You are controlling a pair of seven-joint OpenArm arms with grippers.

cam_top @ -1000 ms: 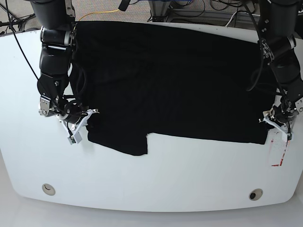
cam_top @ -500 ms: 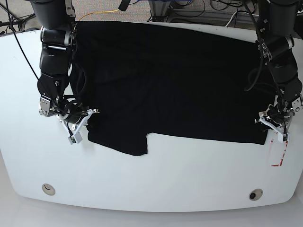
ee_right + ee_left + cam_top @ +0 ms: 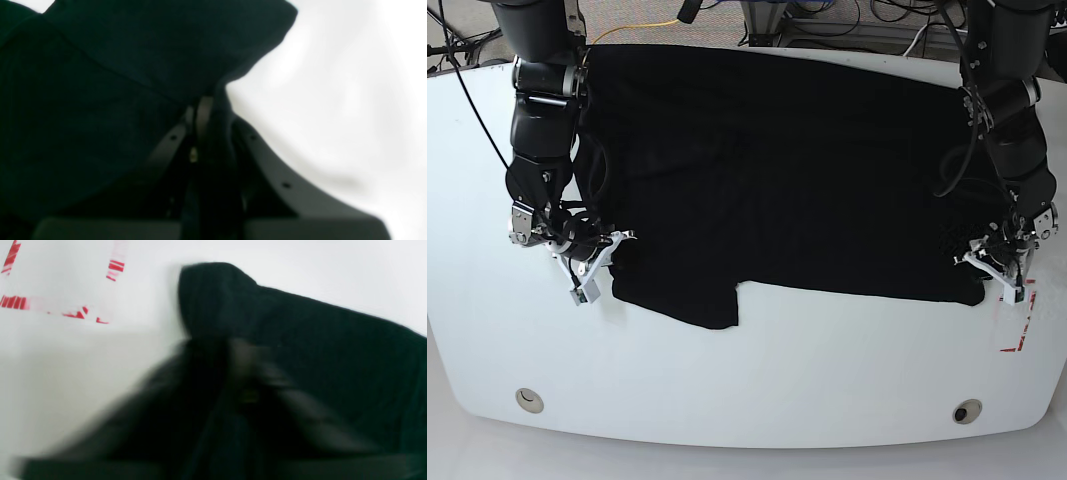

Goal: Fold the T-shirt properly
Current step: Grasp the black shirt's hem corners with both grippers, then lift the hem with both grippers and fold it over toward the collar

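The black T-shirt lies spread flat on the white table, with one sleeve sticking out at the front. No print shows. My right gripper is at the shirt's near left edge. In the right wrist view it is shut on a fold of the black fabric. My left gripper is at the shirt's near right corner. In the blurred left wrist view its fingers meet on the fabric just behind the corner.
Red tape marks lie on the table right of the shirt's corner and show in the left wrist view. Two round holes sit near the front edge. Cables lie behind the table.
My left gripper has moved left, from beside the red marks onto the shirt's right corner. The fabric there has bunched a little. The right arm has not moved.
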